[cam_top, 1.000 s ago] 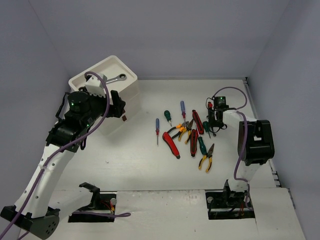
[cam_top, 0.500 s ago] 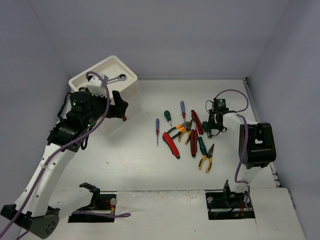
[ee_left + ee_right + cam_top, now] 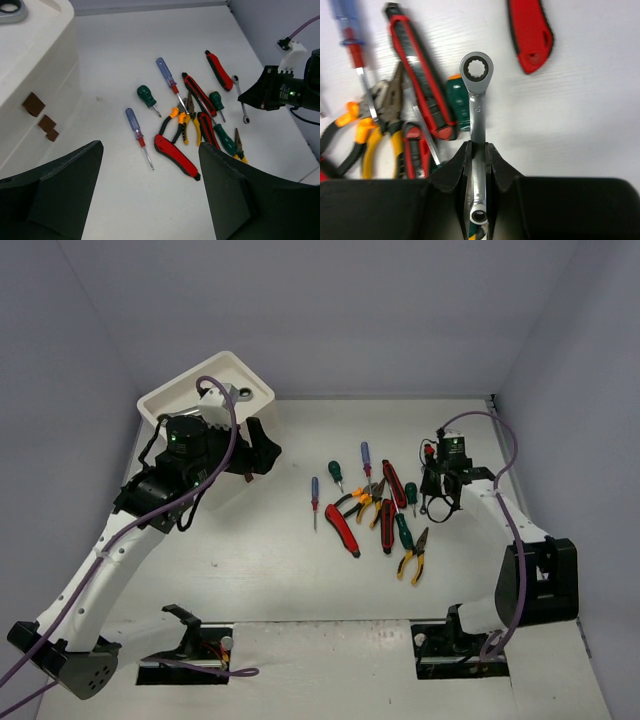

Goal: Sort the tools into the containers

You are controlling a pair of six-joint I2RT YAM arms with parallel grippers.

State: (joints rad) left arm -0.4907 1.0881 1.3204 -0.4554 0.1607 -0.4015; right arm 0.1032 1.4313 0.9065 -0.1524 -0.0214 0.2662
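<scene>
The tools lie in a cluster mid-table: two blue-handled screwdrivers (image 3: 315, 492), two stubby green ones, a longer green one, red cutters (image 3: 343, 525), orange-and-yellow pliers (image 3: 362, 503) and yellow pliers (image 3: 413, 560). My right gripper (image 3: 438, 492) is at the cluster's right edge, shut on a silver ratchet wrench (image 3: 476, 90) low over the table; its fingers (image 3: 457, 167) pinch the shaft. My left gripper (image 3: 150, 195) is open wide and empty, above the table left of the cluster, next to the white box (image 3: 205, 390). Another silver wrench (image 3: 11, 11) lies in the box's top tray.
Brown patches on the box's side face the tools. A red-black cutter (image 3: 530, 30) lies just right of the held wrench's ring end. Grey walls close in the table on the left, back and right.
</scene>
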